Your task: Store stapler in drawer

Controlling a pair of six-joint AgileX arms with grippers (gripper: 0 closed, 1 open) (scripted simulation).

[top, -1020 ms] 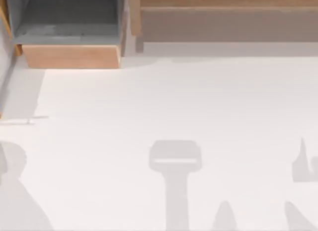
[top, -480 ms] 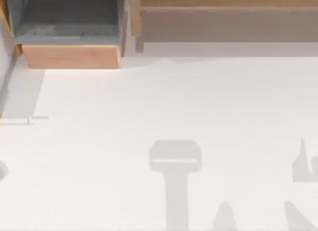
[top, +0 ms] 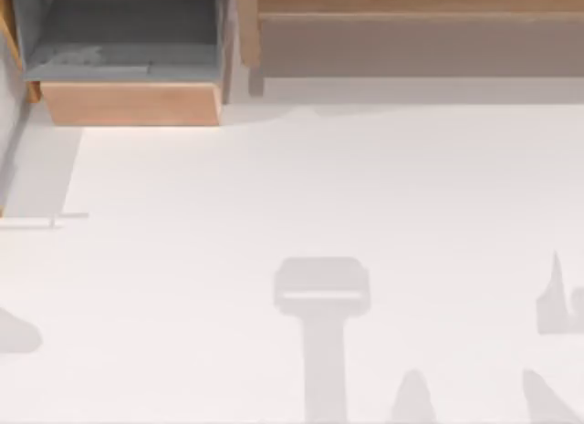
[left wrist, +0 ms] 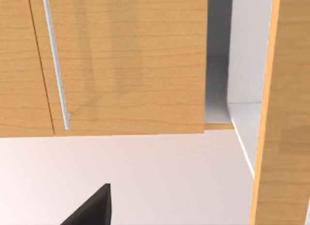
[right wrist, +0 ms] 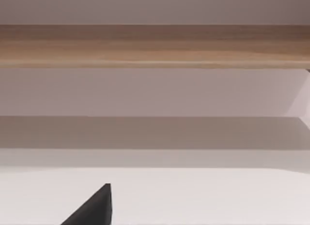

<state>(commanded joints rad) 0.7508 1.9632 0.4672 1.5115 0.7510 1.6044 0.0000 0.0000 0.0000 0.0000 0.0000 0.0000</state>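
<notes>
Shifted since the earlier frames: the soft grey shadow at the top view's left edge is now sitting lower and smaller on the desk (top: 365, 187). The pale patch inside the drawer (top: 128, 103) is also lying differently. Everything else on the desk is keeping its place.

Arm pose:
- Left end effector (left wrist: 92, 210) is showing as one dark wedge in its own wrist view. It is hanging low over the desk and facing a tan wooden panel (left wrist: 126, 65) head-on.
- Right end effector (right wrist: 92, 210) is showing as the same kind of dark wedge, facing the long brown shelf unit (right wrist: 155, 46) across bare desk.
- We cannot tell whether either end effector is released or clenched.

Counts:
- One drawer, at the top view's upper left. It is standing pulled out, with its grey inside open to the camera and its light tan front toward the desk.
- One shelf unit, just to the right of the drawer and running along the back edge to the right side.
- One slim pale handle bar (left wrist: 55, 60) on the tan panel.
- Two end effectors, one per wrist view.

View against view:
- The top view is giving us the layout of drawer, shelf unit and arm shadows.
- The left wrist view is adding the handle bar, a seam in the panel, and a pale recess beside it with a second wooden edge. We cannot tell whether this panel is the drawer's front.
- The right wrist view is adding the shaded space under the shelf unit's wooden board.
</notes>
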